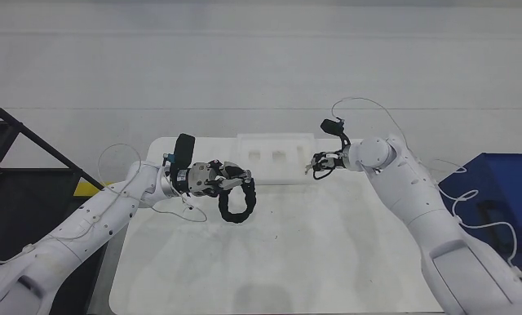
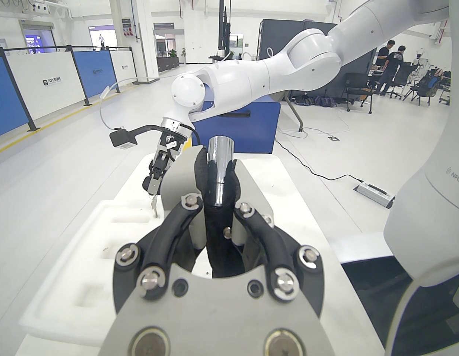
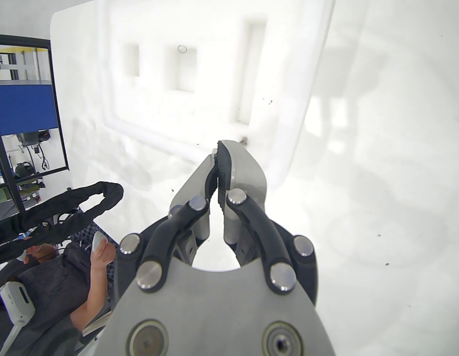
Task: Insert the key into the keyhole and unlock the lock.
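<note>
My left gripper [image 1: 232, 178] is shut on the lock [image 1: 237, 202], a black fabric-covered loop with a shiny metal cylinder [image 2: 219, 172] pointing away from the wrist, held above the table. My right gripper [image 1: 311, 166] is shut on the small silver key [image 2: 154, 207], which hangs from its fingertips [image 3: 219, 157] over the white foam tray [image 1: 276, 141]. The key is a good hand's width from the lock's cylinder. The black loop [image 3: 59, 209] also appears at the edge of the right wrist view.
The white foam tray has several rectangular recesses [image 3: 182, 68] and sits at the table's [image 1: 326, 258] far side. A blue cabinet [image 1: 489, 192] stands right of the table, a dark frame [image 1: 33, 152] to the left. A seated person shows beyond the table's edge.
</note>
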Robot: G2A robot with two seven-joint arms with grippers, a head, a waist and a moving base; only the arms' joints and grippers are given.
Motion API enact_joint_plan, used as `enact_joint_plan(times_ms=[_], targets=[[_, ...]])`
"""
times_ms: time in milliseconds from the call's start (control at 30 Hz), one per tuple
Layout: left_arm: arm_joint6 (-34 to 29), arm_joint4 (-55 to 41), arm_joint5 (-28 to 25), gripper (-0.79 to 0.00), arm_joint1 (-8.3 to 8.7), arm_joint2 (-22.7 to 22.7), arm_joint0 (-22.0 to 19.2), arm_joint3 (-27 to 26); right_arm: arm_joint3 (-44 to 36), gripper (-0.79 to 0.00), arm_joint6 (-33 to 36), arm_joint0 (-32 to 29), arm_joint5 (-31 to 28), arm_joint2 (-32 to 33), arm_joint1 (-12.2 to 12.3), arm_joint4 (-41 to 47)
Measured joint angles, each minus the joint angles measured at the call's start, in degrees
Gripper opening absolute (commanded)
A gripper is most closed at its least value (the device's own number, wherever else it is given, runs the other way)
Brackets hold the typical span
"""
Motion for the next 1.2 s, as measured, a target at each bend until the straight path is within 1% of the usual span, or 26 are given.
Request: enact_joint_plan(times_ms=[467,500,533,567,600,700,833,1033,1100,1200], targets=[[0.0,0.0,0.0,-0.785,0.00,0.0,0.0,0.0,4.9,-0.785,-0.9,1.3,-0.8,-1.5,-1.9,1.1],[0.0,0.0,0.0,-0.785,0.00,0.0,0.0,0.0,5.3,-0.653,-0.9,1.4,-0.9,-1.6,-2.0,1.1],[0.0,0.0,0.0,-0.785,0.00,0.0,0.0,0.0,5.8,-0.437,-1.0,1.6,-0.9,-1.7,-2.1,1.1],[0.0,0.0,0.0,-0.785,0.00,0.0,0.0,0.0,6.1,-0.135,-1.1,1.7,-1.0,-1.8,-2.2,1.1],[0.0,0.0,0.0,-0.785,0.00,0.0,0.0,0.0,6.3,0.000,-1.1,1.9,-1.4,-1.8,-2.3,1.2],[0.0,0.0,0.0,-0.785,0.00,0.0,0.0,0.0,6.4,0.000,-1.5,2.1,-4.4,-1.9,-2.3,0.3],[0.0,0.0,0.0,-0.785,0.00,0.0,0.0,0.0,5.4,0.000,-2.6,2.0,-9.7,-2.7,-1.7,-3.7],[0.0,0.0,0.0,-0.785,0.00,0.0,0.0,0.0,1.5,0.000,-5.8,0.6,-18.3,-5.3,-0.5,-14.8],[0.0,0.0,0.0,-0.785,0.00,0.0,0.0,0.0,-0.2,0.000,-7.3,0.0,-18.9,-5.8,-0.1,-18.0],[0.0,0.0,0.0,-0.785,0.00,0.0,0.0,0.0,-4.2,0.000,-9.9,-1.2,-18.1,-6.6,0.6,-24.2]])
